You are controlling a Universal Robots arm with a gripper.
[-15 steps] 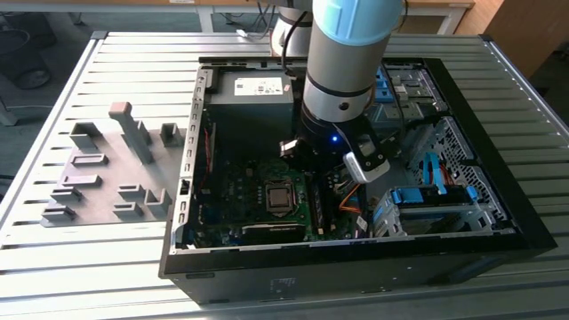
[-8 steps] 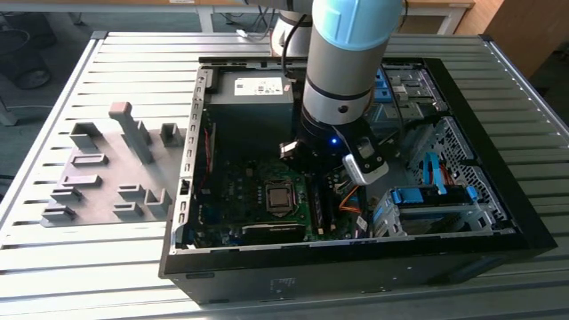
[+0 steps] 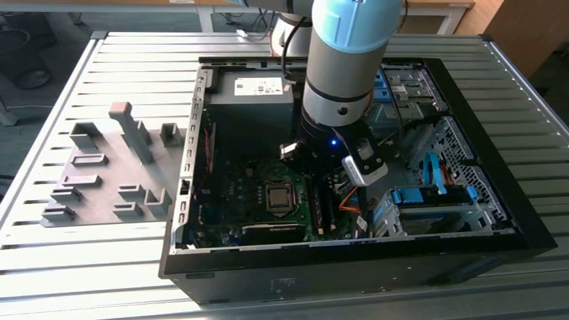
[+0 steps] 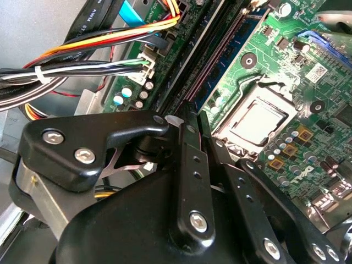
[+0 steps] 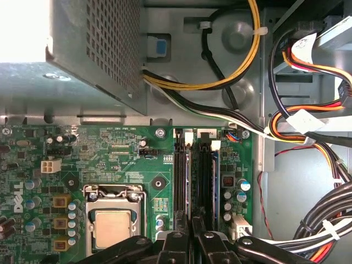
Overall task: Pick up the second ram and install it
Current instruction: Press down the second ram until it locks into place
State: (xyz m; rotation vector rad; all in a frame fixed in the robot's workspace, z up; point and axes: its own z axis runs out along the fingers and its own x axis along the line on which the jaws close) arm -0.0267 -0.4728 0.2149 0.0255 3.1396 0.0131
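My gripper reaches down into the open computer case, over the memory slots beside the processor socket. In both wrist views its two black fingers stand close together, shut on a thin blue-green board seen edge-on, the second ram. The ram lines up with a long dark memory slot on the green motherboard. Another stick stands in a slot beside it. How deep the held ram sits in its slot is hidden by the fingers.
A grey holder tray with grey blocks and a tall post lies on the slatted table at the exterior view's left. Bundled yellow, orange and black cables run close to the slots. The power supply box and blue drive-bay latches flank the motherboard.
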